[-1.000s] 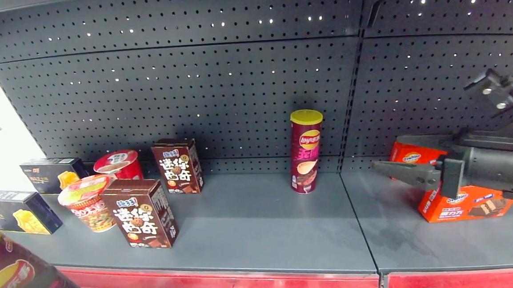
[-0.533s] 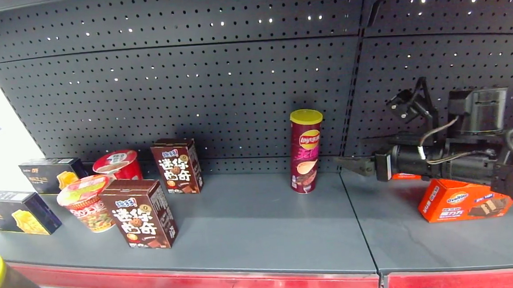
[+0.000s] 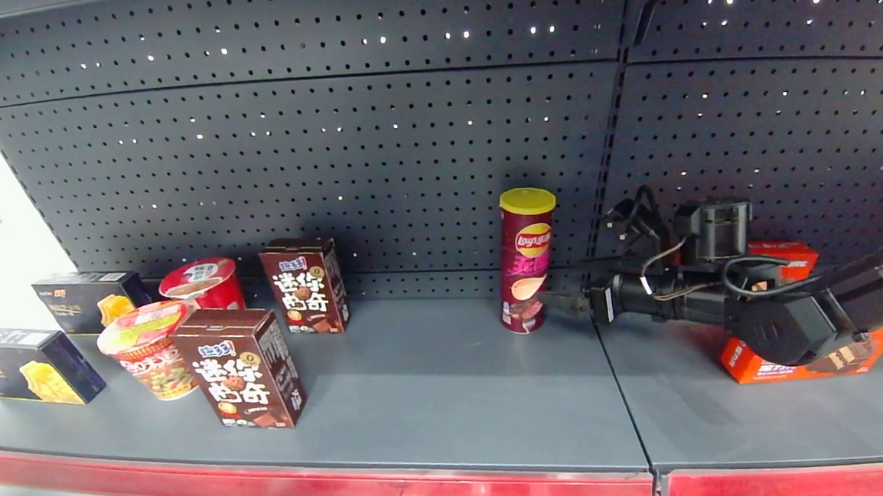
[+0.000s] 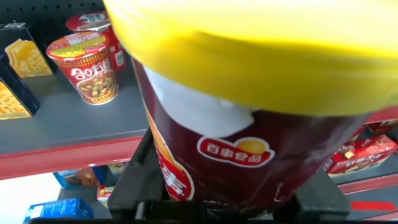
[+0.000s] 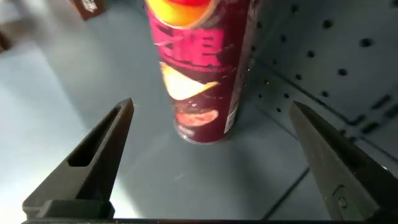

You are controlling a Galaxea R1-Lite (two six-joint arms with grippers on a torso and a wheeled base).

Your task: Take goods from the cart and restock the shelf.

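One long grey shelf [image 3: 435,402] is running across the scene with a red front edge, and a dark pegboard [image 3: 328,147] is rising behind it. The right arm is hanging low over the right half of the shelf, pointing left. Its right gripper [image 3: 565,302] is holding its jaws spread wide with nothing between them, the tips just to the right of the standing chips can [image 3: 528,262] and not touching it. Under that arm a near orange box [image 3: 755,363] is lying flat, and a far orange box [image 3: 791,255] is sitting against the pegboard. On the left half, a near brown box [image 3: 243,367] and a far brown box [image 3: 307,285] are standing upright. Two dark boxes, one near [image 3: 31,365] and one far [image 3: 92,300], are lying at the far left end. The standing chips can, maroon with a yellow lid, is standing upright near the back, right of the shelf's middle, well apart from the brown boxes. A near noodle cup [image 3: 149,358] is leaning beside the near brown box, and a far noodle cup [image 3: 202,284] is tilting behind it. In the left wrist view, the left gripper [image 4: 227,196] is clamping a held chips can [image 4: 249,143] at its lower body, lid toward the camera, in front of the shelf's near edge.
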